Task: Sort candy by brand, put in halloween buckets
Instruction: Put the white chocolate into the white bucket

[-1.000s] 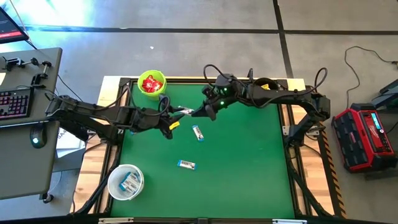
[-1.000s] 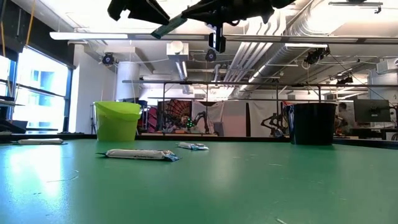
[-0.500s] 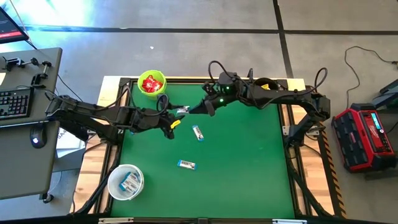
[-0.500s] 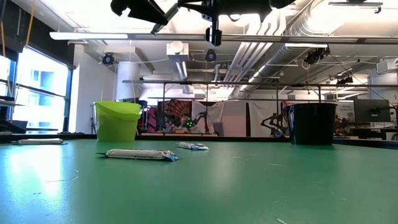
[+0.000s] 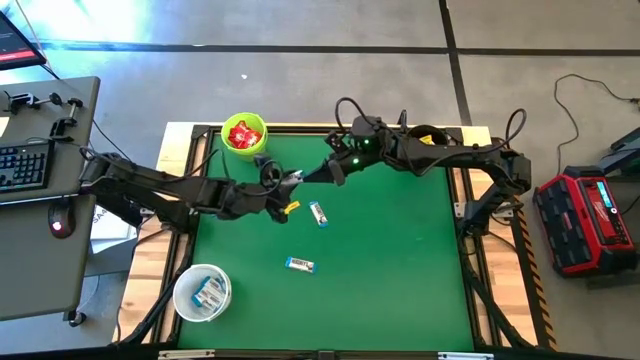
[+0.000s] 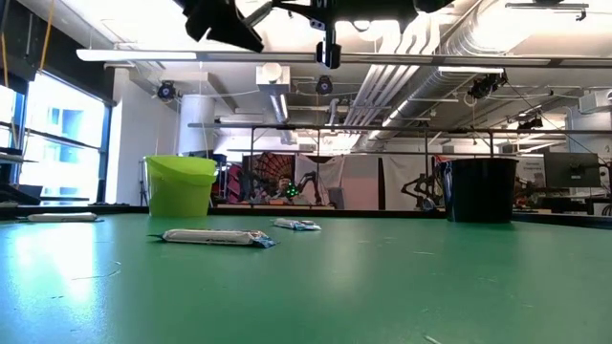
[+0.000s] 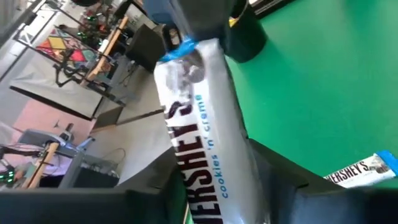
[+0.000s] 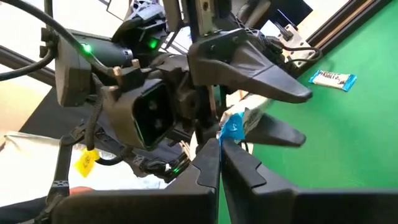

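White-and-blue bar [image 7: 208, 149] hangs in mid-air above the green tabletop [image 5: 400, 260], toward its far edge, caught between the two arms. The right gripper [image 8: 219, 142] has its fingers pressed together on the blue crimped end of the wrapper, while the left gripper [image 5: 287, 186] has its fingers spread on either side of the bar's other end; whether they touch the wrapper cannot be told. In the high view the two grippers meet tip to tip.

Three more white-and-blue bars lie flat on the tabletop: one [image 5: 318, 212] just beside the left gripper, toward the middle, another [image 5: 299, 264] farther toward the near edge, and a third at the left, under the left arm. The lime green bucket [image 5: 244, 135], holding red packets [image 5: 243, 132], stands at the far left corner. The white bucket [image 5: 203, 292], with white-and-blue bars inside, sits at the near left corner. The black bucket [image 6: 481, 188] stands at the far edge.
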Controlling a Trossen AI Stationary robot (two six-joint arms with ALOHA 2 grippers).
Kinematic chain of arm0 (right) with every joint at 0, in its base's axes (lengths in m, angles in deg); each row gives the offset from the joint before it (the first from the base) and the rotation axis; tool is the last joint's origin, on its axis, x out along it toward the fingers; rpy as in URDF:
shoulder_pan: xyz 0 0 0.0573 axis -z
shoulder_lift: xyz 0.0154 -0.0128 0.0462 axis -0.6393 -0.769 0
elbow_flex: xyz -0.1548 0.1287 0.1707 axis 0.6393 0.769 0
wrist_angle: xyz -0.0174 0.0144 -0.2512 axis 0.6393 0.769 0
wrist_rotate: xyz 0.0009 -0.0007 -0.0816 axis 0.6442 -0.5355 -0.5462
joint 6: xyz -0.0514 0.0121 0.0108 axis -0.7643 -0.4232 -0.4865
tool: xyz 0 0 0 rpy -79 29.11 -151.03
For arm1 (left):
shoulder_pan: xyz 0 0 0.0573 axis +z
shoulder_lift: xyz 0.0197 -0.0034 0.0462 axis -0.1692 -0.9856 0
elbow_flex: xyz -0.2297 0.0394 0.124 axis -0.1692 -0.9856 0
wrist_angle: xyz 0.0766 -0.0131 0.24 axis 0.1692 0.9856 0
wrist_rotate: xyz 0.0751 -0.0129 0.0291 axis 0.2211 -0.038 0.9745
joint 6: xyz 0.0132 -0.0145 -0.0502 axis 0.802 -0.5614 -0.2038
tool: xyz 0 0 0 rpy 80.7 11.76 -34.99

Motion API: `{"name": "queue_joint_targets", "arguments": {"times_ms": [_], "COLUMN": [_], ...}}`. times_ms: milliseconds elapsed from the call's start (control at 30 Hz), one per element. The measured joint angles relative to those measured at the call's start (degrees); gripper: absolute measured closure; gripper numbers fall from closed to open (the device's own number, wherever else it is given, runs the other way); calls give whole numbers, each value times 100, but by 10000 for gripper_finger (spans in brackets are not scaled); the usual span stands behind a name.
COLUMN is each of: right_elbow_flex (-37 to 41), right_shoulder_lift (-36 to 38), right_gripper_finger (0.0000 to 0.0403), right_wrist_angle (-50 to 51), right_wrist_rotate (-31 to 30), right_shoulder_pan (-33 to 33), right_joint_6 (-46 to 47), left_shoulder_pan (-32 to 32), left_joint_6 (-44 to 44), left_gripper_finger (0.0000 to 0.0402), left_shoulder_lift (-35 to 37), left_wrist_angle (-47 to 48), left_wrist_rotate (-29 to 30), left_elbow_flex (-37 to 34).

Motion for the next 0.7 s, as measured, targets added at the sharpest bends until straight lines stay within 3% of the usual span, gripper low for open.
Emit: {"name": "queue_joint_targets", "arguments": {"times_ms": [233, 433, 700], "right_elbow_flex": [0, 0, 0], "right_shoulder_lift": [0, 2, 2], "right_gripper_finger": [403, 392, 282], "right_wrist_angle": [168, 215, 403], "right_wrist_rotate": [-53, -75, 27], "right_shoulder_pan": [-6, -4, 94], "right_joint_6": [-141, -259, -500], "left_shoulder_pan": [-112, -112, -143], "left_joint_6": [-131, -243, -320], "left_gripper_finger": [324, 321, 325], "left_shoulder_lift": [177, 249, 291], "left_wrist_angle": [-4, 20, 59], "left_wrist_rotate": [163, 112, 52], "left_elbow_flex": [0, 0, 8]}}
